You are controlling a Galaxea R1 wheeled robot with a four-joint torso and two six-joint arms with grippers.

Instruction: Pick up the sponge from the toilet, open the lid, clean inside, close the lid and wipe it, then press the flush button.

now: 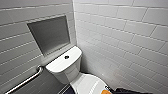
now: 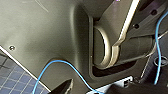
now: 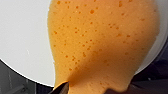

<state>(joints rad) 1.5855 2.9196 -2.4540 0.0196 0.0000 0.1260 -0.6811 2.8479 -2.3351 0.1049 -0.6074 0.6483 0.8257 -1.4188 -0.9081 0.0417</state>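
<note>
Where the sponge (image 3: 100,37) rests on the closed lid (image 3: 22,37) of the toilet (image 1: 63,66), right gripper (image 3: 96,88) sits close over it; clamped or loose, cannot tell.

I've got head cam high, facing fwd/down at the toilet (image 1: 65,65) toward 6 o'clock, R wrist cam v. close on the sponge (image 3: 100,45) that head cam also catches at 5 o'clock, L wrist cam tight on robot's body (image 2: 50,37).

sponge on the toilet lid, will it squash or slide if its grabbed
Probably soft and squashy: the sponge is pitted with pores, so it should give when squeezed. Likely light for its size. It may slide, since the toilet lid beneath looks smooth and glossy.
</note>
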